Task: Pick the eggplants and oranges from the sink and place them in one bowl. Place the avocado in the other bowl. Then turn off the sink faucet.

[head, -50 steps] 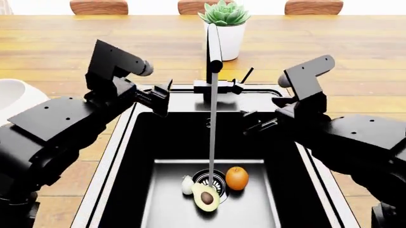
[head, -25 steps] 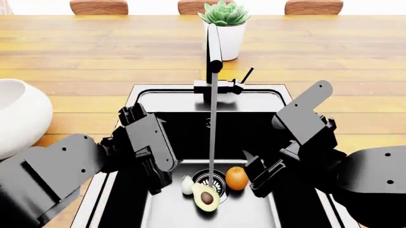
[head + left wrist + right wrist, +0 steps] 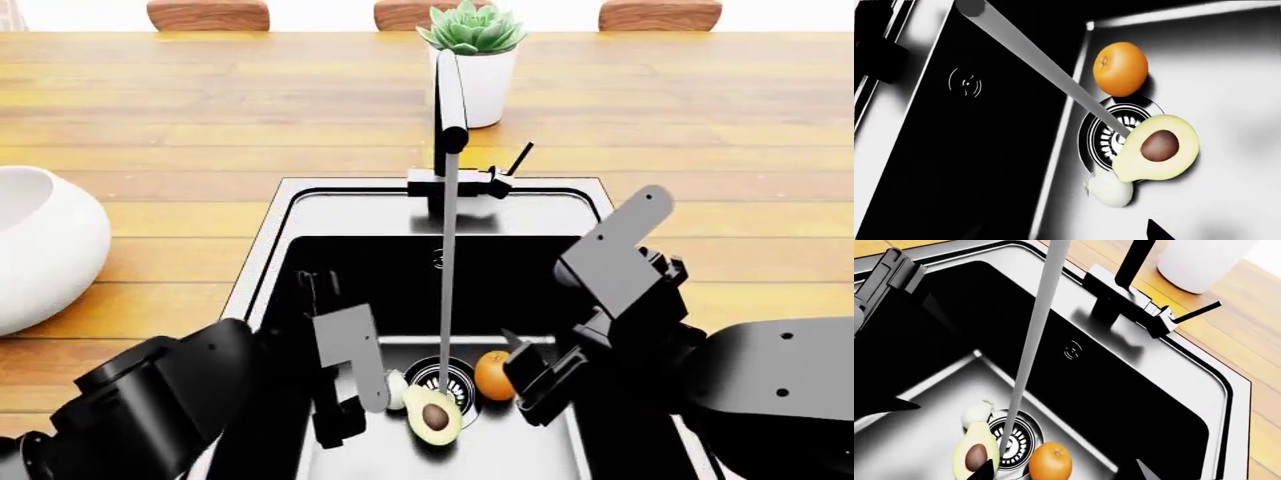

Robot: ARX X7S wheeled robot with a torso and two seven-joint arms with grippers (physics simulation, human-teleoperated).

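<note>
Crowding drain (image 3: 441,376): avocado (image 3: 433,415), orange (image 3: 493,376).

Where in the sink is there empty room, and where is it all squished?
Squished: around the drain, where the orange, avocado and a small pale item crowd under the water stream, with both tools close by. Bare: the sink floor's far corners and the wooden counter between the sink and the white bowl.

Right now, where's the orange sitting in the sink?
In the head view the orange lies on the sink floor, just right of the drain, beside the right claw.
</note>
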